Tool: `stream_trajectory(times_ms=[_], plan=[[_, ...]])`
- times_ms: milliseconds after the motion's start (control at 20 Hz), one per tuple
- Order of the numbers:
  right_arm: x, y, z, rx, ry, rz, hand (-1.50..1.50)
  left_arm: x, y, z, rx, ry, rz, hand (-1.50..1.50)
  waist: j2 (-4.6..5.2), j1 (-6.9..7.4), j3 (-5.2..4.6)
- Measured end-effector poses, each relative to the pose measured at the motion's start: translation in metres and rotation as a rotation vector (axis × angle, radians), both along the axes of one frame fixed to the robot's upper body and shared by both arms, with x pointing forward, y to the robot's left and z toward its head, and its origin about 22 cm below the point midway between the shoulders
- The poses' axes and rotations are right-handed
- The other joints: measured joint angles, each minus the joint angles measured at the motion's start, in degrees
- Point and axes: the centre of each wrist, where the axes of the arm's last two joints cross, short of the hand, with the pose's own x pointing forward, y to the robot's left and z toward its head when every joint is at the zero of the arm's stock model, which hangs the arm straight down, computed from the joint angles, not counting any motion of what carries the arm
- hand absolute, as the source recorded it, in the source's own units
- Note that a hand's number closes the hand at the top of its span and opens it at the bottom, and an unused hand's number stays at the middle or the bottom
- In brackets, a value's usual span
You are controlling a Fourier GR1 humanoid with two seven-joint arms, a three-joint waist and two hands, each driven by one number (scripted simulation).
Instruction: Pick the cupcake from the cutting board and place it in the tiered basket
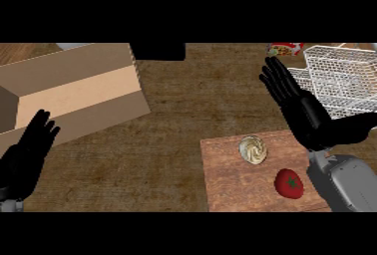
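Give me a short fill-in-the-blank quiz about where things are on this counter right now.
1. The cupcake sits on the ____.
2. The red tomato lies on the same cutting board, nearer the robot than the ____.
3. The white wire tiered basket stands at the view's upper ____.
4. The right hand is open, above the board; the left hand rests open beside the cardboard ____.

Missing words: cutting board; cupcake; right; box
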Motion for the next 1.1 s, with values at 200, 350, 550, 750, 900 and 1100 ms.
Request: stream_trajectory(times_ms=[200, 350, 550, 750, 900, 1100], plan=[[0.011, 0.029, -0.015, -0.033, 0.044, -0.03, -1.5, 0.01, -0.02, -0.001, 0.033, -0.093, -0.096, 0.0, 0.35, -0.28, 0.81], [0.017, 0.047, -0.03, -0.143, 0.076, -0.091, -1.5, 0.022, -0.044, -0.006, 0.05, -0.128, -0.224, 0.0, 0.86, -0.76, 0.66], [0.011, 0.084, -0.073, -0.108, 0.127, -0.16, -1.5, 0.028, -0.071, -0.024, 0.04, -0.137, -0.337, 0.0, 1.13, -0.64, 0.81], [0.012, 0.096, -0.083, -0.122, 0.038, -0.182, -1.5, 0.038, -0.078, -0.04, 0.04, -0.14, -0.373, 0.0, 0.91, -0.89, 0.87], [0.01, 0.091, -0.07, -0.226, -0.026, -0.183, -1.5, 0.037, -0.082, -0.044, 0.034, -0.136, -0.38, 0.0, 0.57, -1.32, 0.86], [0.02, 0.071, -0.043, -0.498, -0.056, -0.176, -1.5, 0.034, -0.084, -0.053, 0.036, -0.123, -0.375, 0.0, -0.04, -2.16, 0.66]])
